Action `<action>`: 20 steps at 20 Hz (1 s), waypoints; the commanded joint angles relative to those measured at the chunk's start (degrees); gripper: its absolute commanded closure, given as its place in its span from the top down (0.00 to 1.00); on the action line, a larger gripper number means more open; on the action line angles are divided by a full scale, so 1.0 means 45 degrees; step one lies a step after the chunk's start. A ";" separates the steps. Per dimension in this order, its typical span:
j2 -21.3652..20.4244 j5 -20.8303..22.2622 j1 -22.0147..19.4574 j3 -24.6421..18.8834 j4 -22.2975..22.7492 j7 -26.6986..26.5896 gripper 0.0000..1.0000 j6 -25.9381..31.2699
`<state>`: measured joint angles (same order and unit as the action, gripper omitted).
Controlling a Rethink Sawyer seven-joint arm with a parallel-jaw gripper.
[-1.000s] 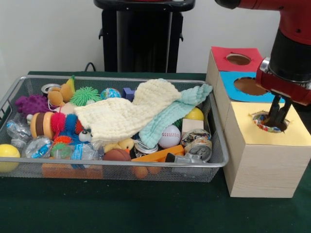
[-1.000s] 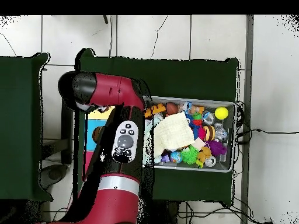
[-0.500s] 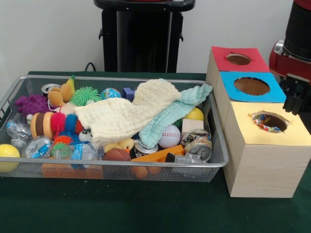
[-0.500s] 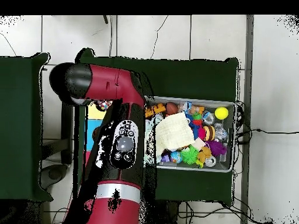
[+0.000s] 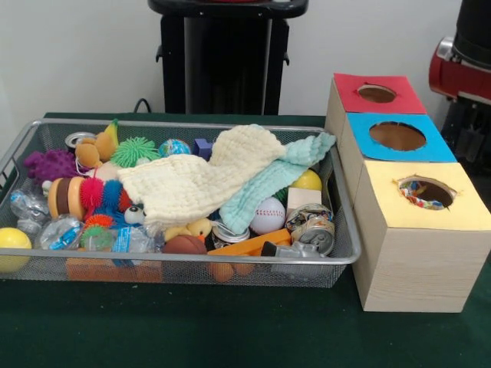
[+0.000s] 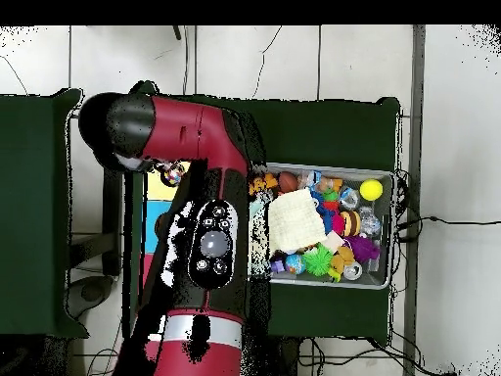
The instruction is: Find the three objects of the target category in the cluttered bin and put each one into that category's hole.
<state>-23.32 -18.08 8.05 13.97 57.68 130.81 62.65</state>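
A wire mesh bin (image 5: 349, 253) holds a heap of clutter under a cream cloth (image 5: 199, 180) and a mint cloth (image 5: 268, 180). Crushed cans (image 5: 313, 226), a baseball (image 5: 268, 215), a rubber duck (image 5: 192, 228) and a yellow ball (image 5: 12, 247) show among it. To the right stand a red-topped box (image 5: 349, 88), a blue-topped box (image 5: 430, 149) and a yellow-topped box (image 5: 414, 218), each with a hole. Something colourful (image 5: 414, 198) lies inside the yellow hole. My gripper (image 5: 469, 138) hangs at the right edge, beside the blue box and above the table.
A green spiky ball (image 5: 138, 150), a purple toy (image 5: 50, 163) and crumpled plastic bottles (image 5: 31, 207) fill the bin's left end. A black stand (image 5: 222, 57) rises behind the bin. In the overhead view the red arm (image 6: 205, 235) covers most of the boxes beside the bin (image 6: 389, 230).
The gripper has lifted out of the yellow box's hole and drawn back up to the right edge. The colourful thing stays in the hole. The bin is unchanged.
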 commanded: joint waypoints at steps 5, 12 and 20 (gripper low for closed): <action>-0.1401 0.1515 -0.1200 -0.0178 0.0969 -0.0907 0.00 0.2537; -0.1816 0.2329 -0.1930 -0.0578 0.1618 -0.1852 0.00 0.2092; -0.2393 0.3172 -0.2713 -0.1026 0.2128 -0.2833 0.00 0.1805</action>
<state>-32.27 -8.60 -1.00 14.04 58.66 130.81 69.73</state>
